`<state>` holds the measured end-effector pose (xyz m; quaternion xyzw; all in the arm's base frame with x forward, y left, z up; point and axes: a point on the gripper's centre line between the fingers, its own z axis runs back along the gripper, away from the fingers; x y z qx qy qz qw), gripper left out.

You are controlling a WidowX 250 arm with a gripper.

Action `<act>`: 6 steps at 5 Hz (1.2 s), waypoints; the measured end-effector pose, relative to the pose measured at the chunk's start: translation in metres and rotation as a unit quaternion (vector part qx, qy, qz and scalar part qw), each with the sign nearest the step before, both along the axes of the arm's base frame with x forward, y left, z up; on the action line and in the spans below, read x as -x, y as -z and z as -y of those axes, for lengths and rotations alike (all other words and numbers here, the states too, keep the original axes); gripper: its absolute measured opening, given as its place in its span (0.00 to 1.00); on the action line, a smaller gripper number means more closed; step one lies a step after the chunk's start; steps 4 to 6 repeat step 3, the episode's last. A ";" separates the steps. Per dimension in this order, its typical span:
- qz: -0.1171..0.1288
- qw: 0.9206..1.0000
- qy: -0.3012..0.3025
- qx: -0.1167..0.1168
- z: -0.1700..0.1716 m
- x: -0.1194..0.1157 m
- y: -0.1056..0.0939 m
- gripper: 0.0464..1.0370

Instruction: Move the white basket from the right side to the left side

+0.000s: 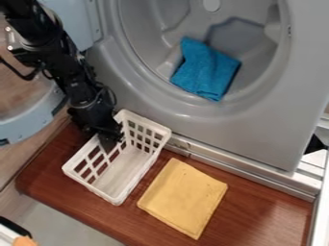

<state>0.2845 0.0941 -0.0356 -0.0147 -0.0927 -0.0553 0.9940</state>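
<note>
Jaws: can't tell if released or clenched on the rim, the tips are lost in black against the lattice. Camera view: black gripper (109, 140) hangs at the upper-left long wall of the white basket (120, 172), overlapping it; contact not confirmed. Basket is upright on the brown wooden board (77, 211), on the left part of it, base looks flat down. Yellow cloth (183, 197) lies just to its right, blue cloth (206, 69) is in the drum of the grey machine (257, 125) above. Basket's upper end is near the machine front, can't say if touching. Read: basket already sits left of the yellow cloth, so the move looks done or close to it; likely step is settle and let go. Do it like this: check the base is fully supported, both long edges level, before unloading the wall. Open slowly, only as wide as the wall needs, or a tip may catch in a lattice hole. Then lift straight up along the wall, no sideways pull. Basket looks like light plastic, so a snag would drag or tip it. Mind the round door (29, 126) at left on the retreat. If more left shift is wanted, keep it short; board edge is near.
</note>
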 end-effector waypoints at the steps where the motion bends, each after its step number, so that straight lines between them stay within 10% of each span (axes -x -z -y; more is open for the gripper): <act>1: 0.045 0.999 -0.003 -0.014 0.008 -0.004 -0.044 0.89; 2: 0.059 0.998 -0.022 -0.010 0.013 0.002 -0.080 0.97; 6: 0.031 0.999 -0.018 0.010 0.023 0.008 -0.083 0.96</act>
